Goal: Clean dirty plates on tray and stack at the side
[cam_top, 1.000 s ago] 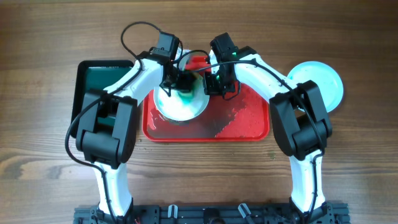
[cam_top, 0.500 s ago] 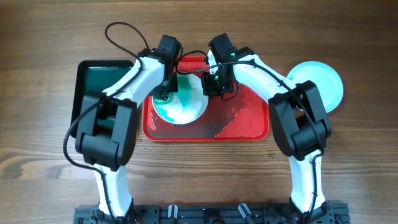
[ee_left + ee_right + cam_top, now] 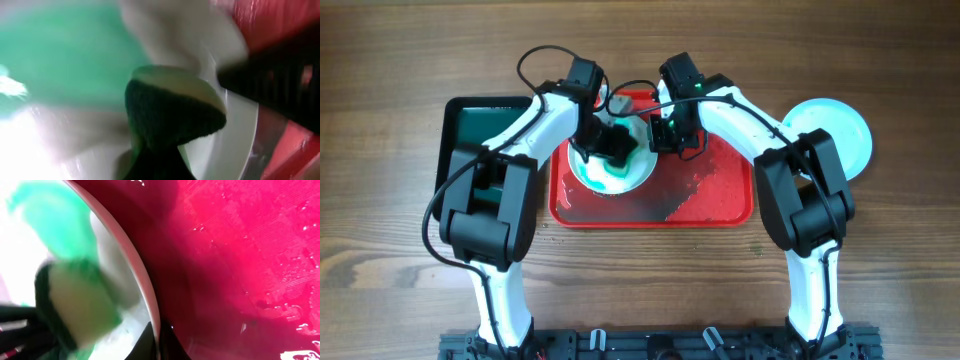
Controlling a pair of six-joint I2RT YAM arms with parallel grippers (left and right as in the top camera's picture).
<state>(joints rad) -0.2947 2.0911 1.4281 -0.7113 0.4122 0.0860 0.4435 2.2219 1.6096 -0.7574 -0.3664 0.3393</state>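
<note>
A white plate [image 3: 606, 179] with a green smear lies on the left part of the red tray [image 3: 710, 195]. My left gripper [image 3: 610, 140] is shut on a sponge [image 3: 170, 112], dark green on one side and pale on the other, and presses it on the plate [image 3: 240, 135]. My right gripper [image 3: 665, 135] is shut on the plate's right rim [image 3: 135, 265], fingers on either side [image 3: 160, 342]. The sponge [image 3: 75, 305] also shows in the right wrist view. A second plate [image 3: 835, 130], pale teal, lies on the table at the right. A third plate is not visible.
A smaller dark green tray [image 3: 480, 135] lies left of the red tray, partly under my left arm. The red tray's right half [image 3: 240, 255] is wet and holds nothing. Wooden table lies all around.
My left gripper swung with the sponge to the plate's left edge, then back right over its upper middle. The green smear has spread across the plate. The right gripper has held still.
</note>
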